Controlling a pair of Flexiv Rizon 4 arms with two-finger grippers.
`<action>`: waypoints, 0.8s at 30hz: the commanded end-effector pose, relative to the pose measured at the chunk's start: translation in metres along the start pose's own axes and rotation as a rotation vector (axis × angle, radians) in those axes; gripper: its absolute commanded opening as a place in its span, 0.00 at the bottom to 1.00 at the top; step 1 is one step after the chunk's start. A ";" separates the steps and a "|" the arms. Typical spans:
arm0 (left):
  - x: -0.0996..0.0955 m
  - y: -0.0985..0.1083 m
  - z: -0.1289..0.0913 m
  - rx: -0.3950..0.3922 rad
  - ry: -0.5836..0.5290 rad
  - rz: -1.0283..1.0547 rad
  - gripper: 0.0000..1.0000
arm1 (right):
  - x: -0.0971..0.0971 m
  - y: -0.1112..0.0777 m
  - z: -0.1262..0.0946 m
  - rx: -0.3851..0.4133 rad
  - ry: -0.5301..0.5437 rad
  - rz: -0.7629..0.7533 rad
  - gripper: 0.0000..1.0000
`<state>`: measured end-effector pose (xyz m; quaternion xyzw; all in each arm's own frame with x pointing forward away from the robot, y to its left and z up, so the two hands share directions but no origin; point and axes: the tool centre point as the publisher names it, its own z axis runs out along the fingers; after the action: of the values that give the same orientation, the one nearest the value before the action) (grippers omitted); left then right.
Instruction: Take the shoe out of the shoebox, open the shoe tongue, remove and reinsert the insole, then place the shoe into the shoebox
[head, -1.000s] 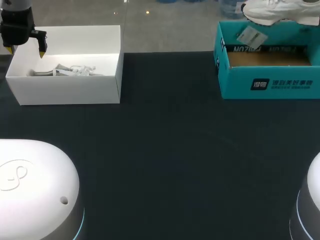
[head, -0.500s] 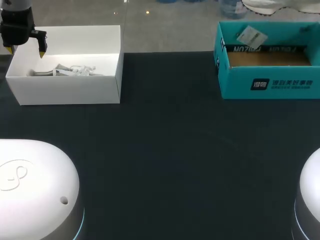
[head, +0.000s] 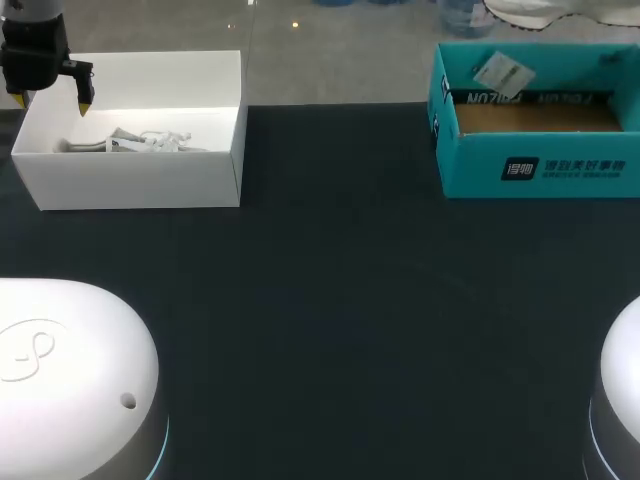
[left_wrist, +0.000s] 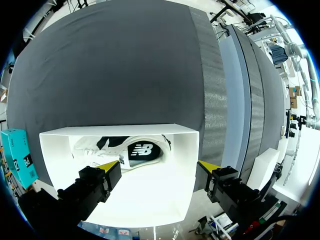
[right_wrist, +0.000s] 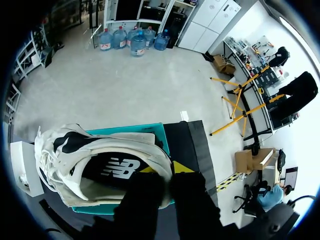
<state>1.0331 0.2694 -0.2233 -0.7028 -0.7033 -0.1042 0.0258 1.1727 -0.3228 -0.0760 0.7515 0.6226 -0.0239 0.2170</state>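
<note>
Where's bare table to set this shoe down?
For the shoe in the right tool: the wide dark tabletop between white box and teal shoebox, forward to the arm bases, is bare. Crowded: white box holds a second shoe, left tool above it.

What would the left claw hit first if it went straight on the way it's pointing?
Probably the white shoe lying in the white box, or the box floor beside it; depth is unclear. The left claw is open above it.

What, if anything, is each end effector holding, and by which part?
The right end effector grips the white shoe by its heel end, above the teal shoebox. The left end effector holds nothing.
</note>
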 end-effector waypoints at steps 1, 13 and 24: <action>0.001 0.000 0.000 0.001 0.000 0.001 1.00 | 0.014 -0.032 -0.013 -0.003 0.004 0.020 0.00; 0.001 0.000 0.000 0.001 0.000 0.001 1.00 | 0.077 -0.157 -0.062 -0.025 0.013 0.011 0.00; 0.001 0.000 0.000 0.001 0.000 0.001 1.00 | 0.129 -0.268 -0.114 -0.092 0.023 0.005 0.00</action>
<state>1.0331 0.2694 -0.2233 -0.7028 -0.7033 -0.1042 0.0258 0.9948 -0.1479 -0.0849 0.7616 0.6238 -0.0447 0.1698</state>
